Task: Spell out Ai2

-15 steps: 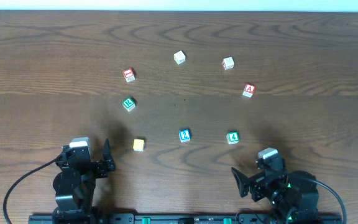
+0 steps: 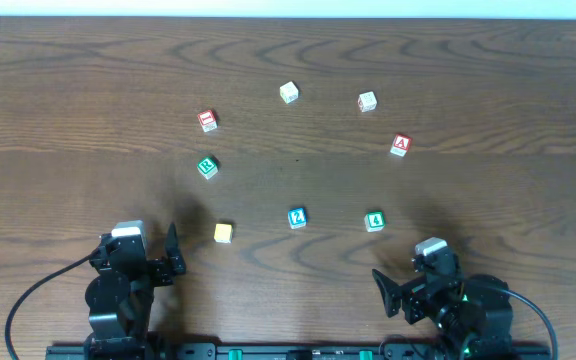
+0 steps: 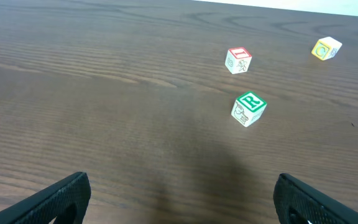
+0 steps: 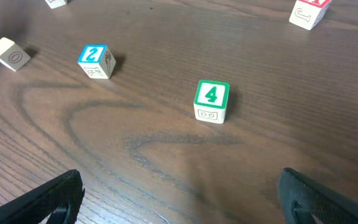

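- Left claw [image 3: 182,180], lower left of the overhead view: jaws spread wide and holding nothing. It has not moved in the last half second.
- Red block [image 2: 206,120], upper left: its top looks like an I, though I can't be sure. It is probably the middle letter.
- 2 block [image 2: 297,217], blue, lower centre: it sits loose on the surface [image 2: 68,90].
- A block [image 2: 400,145], red, right of centre: it is well apart from the 2 block.
- Right claw [image 4: 180,174], lower right: jaws apart and empty, likewise unmoved.
- No block has shifted either, so the spelling has not started. All three letters are yet to be gathered into a row.
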